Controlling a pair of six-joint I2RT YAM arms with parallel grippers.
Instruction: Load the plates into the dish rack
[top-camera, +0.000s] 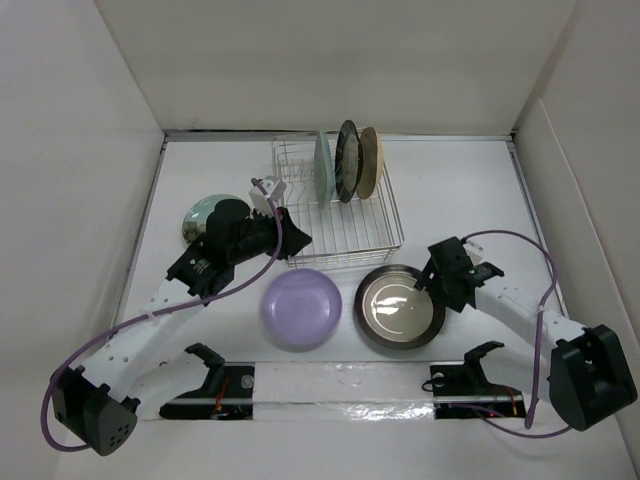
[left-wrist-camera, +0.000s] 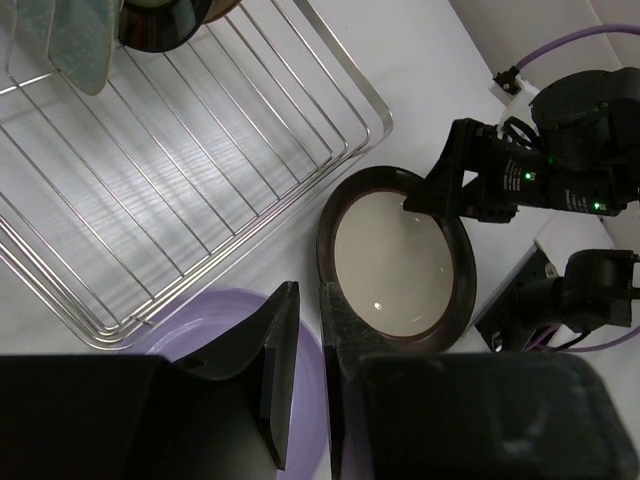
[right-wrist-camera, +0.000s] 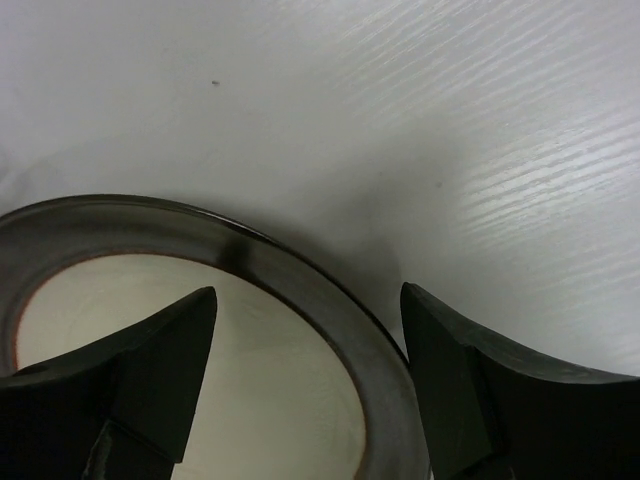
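The silver wire dish rack (top-camera: 345, 225) stands at the back centre, with a mint plate (top-camera: 323, 168), a dark patterned plate (top-camera: 348, 160) and a tan plate (top-camera: 371, 160) upright in it. A lavender plate (top-camera: 301, 308) and a dark-rimmed silver plate (top-camera: 400, 306) lie flat in front of the rack. A pale green plate (top-camera: 198, 213) lies at the left, partly hidden by my left arm. My left gripper (top-camera: 292, 236) is slightly open and empty above the rack's front left corner; the left wrist view (left-wrist-camera: 308, 295) shows the lavender plate (left-wrist-camera: 225, 325) below it. My right gripper (right-wrist-camera: 305, 295) is open and straddles the silver plate's rim (right-wrist-camera: 300, 280).
White walls enclose the table on the left, back and right. A white strip with black mounts (top-camera: 340, 382) runs along the near edge. The rack (left-wrist-camera: 180, 180) has free slots left of the mint plate. Purple cables loop beside both arms.
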